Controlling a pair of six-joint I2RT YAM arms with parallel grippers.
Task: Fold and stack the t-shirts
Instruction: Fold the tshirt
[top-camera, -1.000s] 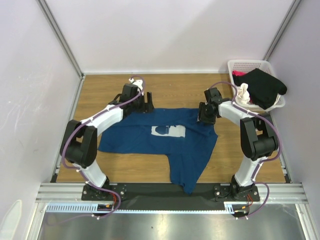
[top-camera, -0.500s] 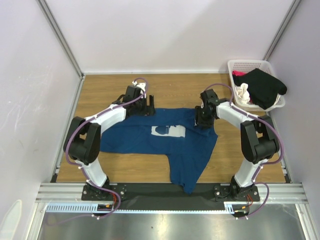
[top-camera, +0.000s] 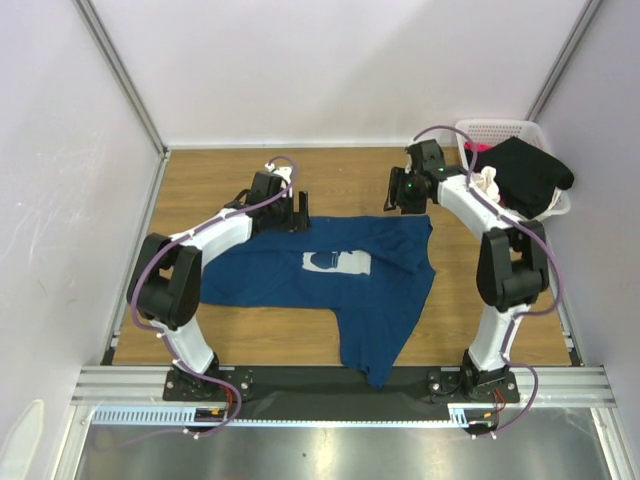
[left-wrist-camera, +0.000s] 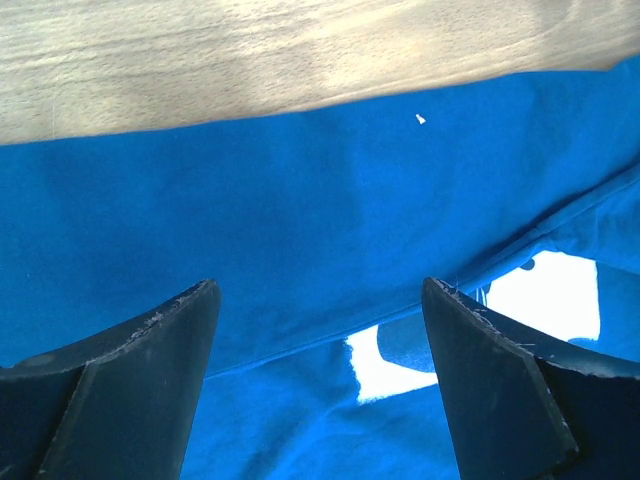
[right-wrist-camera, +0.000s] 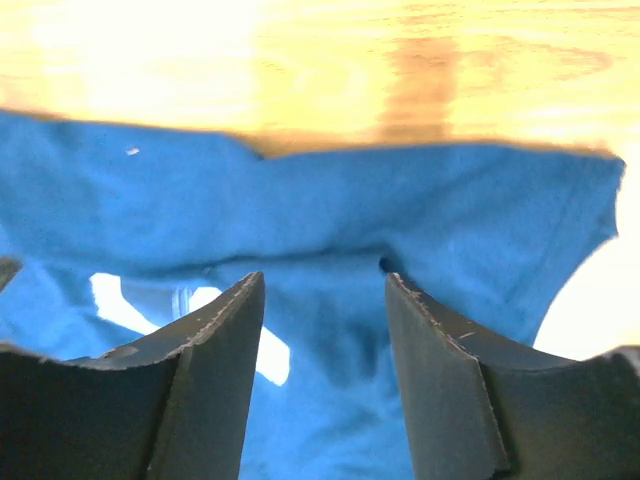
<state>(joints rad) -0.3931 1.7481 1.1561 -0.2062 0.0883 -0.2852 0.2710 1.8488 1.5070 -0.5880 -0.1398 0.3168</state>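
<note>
A dark blue t-shirt (top-camera: 300, 275) lies spread on the wooden table, its white print (top-camera: 337, 262) facing up and a long flap reaching toward the near edge. My left gripper (top-camera: 297, 210) hovers over the shirt's far edge, open. In the left wrist view its jaws (left-wrist-camera: 320, 290) stand wide apart above blue cloth (left-wrist-camera: 250, 200) and the print (left-wrist-camera: 560, 295). My right gripper (top-camera: 398, 192) is just beyond the shirt's far right corner, open. The right wrist view shows the right gripper (right-wrist-camera: 323, 278) with blue cloth (right-wrist-camera: 450, 210) and part of the white print below the gap. Black (top-camera: 525, 175), pink (top-camera: 478, 147) and cream (top-camera: 487, 187) t-shirts sit in the basket.
A white lattice basket (top-camera: 500, 127) stands at the far right corner, against the wall frame. Bare wood (top-camera: 200, 180) runs along the far side and at the near left (top-camera: 250, 340). Grey walls close in left, right and behind.
My right gripper has drawn back from the shirt's far right edge toward the far side, its jaws widening. That corner now lies flatter. The left gripper shifted slightly right, then held.
</note>
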